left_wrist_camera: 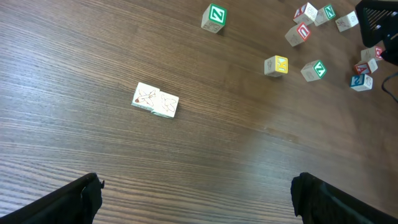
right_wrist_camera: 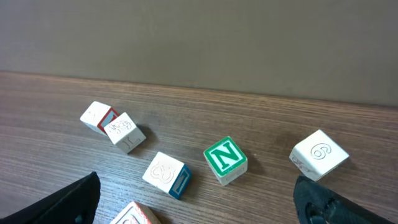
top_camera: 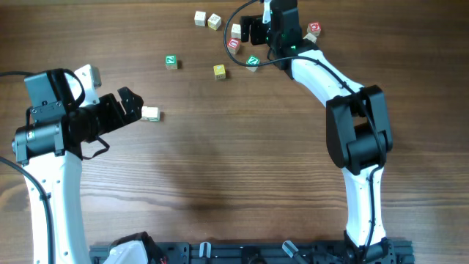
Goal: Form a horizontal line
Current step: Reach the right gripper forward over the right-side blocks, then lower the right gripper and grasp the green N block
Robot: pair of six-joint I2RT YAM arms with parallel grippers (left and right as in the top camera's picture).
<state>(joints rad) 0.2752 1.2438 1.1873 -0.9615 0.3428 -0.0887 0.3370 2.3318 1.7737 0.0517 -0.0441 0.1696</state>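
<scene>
While left claw (left_wrist_camera: 196, 190) and right claw (right_wrist_camera: 196, 193) gape, horizontal line (left_wrist_camera: 155, 101) shows two cubes — blurry.

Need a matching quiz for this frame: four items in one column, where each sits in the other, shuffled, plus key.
Items
1. pale block pair
2. yellow block
3. green Z block
4. right claw

Places
A. open, at the far cluster of blocks
B. single block, left of the yellow one in the overhead view
C. touching side by side, just ahead of the left claw
D. between the green Z block and the cluster

Pairs: 1-C, 2-D, 3-B, 4-A
</scene>
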